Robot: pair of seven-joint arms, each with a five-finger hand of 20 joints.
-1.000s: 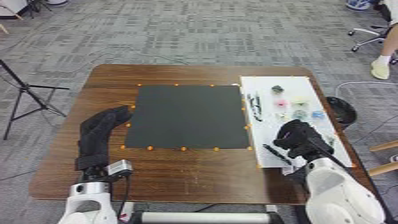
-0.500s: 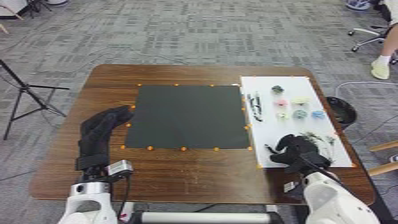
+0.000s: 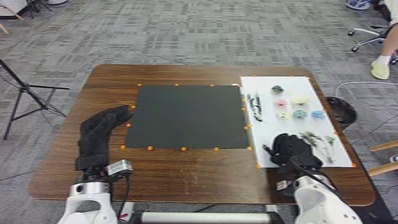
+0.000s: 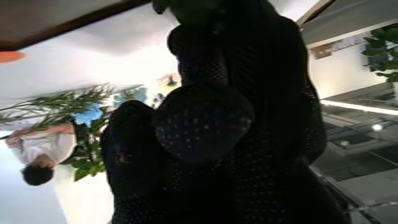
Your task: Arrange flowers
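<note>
Broadly, the brown wooden bench (image 3: 178, 175) spreads beneath everything, its surface streaked with grain and its corners rounded. On it lies a flat, near-square dark sheet (image 3: 187, 117), smooth and plain, with small orange dots (image 3: 150, 148) along its edges. To the right of that sits a long, smooth white board (image 3: 266, 84), running lengthwise away from the robot.

The left hand (image 3: 105, 122), in black fabric, is nearly closed beside the left edge of the dark sheet, with nothing in its grasp. The right hand (image 3: 293, 149) is over the near part of the white board; it is mostly closed, and whether it has hold of anything cannot be told. Its glove has a dotted, mesh-like weave in the right wrist view.

Feathery green sprigs (image 3: 312, 137) with thin stems lie just beside the right hand, on its right. Farther from the robot than that hand, the small, roundish flowers stand apart from one another: a dark green one (image 3: 277, 89), a yellow one (image 3: 300, 100), a pink one (image 3: 281, 102), a pale yellow-green one (image 3: 283, 114), a teal one (image 3: 299, 114) and a blue one (image 3: 318, 114). Slender dark tools (image 3: 257, 107) lie along the board's left side.
</note>
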